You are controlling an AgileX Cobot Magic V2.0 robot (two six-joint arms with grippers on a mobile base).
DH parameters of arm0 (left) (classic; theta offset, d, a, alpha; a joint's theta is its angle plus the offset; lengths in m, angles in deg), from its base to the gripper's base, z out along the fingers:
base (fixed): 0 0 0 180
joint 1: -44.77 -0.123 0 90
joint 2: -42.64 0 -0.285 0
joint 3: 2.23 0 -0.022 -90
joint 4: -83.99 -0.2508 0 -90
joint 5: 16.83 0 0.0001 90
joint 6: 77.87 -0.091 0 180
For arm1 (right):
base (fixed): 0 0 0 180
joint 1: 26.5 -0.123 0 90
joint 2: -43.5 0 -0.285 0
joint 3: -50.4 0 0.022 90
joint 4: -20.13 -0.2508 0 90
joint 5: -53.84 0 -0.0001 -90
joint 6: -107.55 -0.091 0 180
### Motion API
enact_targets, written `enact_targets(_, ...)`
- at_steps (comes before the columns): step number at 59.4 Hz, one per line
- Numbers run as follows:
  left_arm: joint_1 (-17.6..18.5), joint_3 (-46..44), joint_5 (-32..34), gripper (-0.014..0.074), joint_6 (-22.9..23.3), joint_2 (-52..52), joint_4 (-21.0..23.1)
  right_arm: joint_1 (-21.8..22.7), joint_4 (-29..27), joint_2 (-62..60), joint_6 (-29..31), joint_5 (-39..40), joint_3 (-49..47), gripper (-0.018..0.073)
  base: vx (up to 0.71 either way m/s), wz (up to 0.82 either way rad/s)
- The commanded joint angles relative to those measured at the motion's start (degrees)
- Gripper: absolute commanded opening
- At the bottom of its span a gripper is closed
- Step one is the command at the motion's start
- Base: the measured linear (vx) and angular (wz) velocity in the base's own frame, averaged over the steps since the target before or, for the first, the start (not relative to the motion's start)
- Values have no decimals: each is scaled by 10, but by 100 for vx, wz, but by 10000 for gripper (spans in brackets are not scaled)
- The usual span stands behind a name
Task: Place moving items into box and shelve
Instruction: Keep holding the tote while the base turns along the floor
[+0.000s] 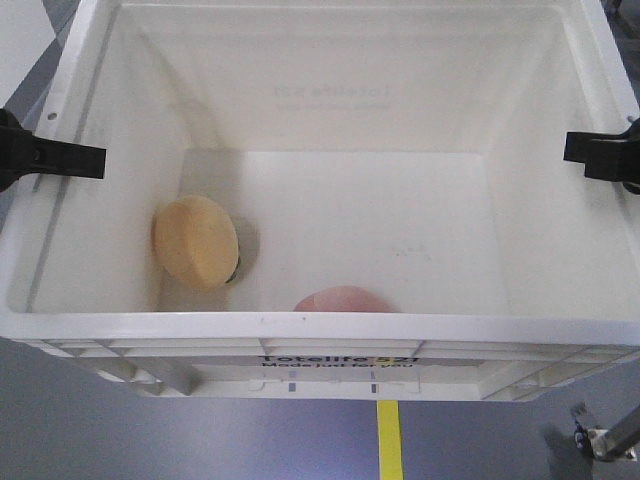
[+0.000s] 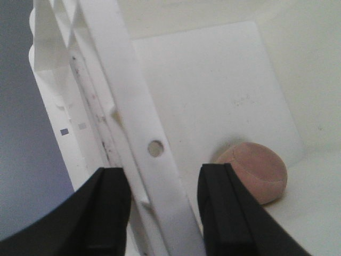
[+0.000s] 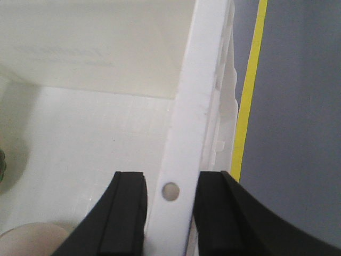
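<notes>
The white crate's [image 1: 300,325] front reads "Totelife 521"; beneath, "Made just for you".

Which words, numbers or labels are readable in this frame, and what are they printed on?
"Totelife 521": printed on the near outer wall of the white crate, under the rim.
"Made just for you": smaller line beneath it.
Faint print showing through the far wall: unreadable.
Tiny mark on the crate floor: unreadable.
</notes>
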Motion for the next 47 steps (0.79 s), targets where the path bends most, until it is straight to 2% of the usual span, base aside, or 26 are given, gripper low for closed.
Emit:
enact_targets(1,8,-26,49,-6,-17,-15,83,-2,-50,-12,15,79,-25,-6,49,-3)
enact_targets(47,8,-26,49,-6,-17,-15,83,-2,-50,-12,15,80,-25,-6,46,-7)
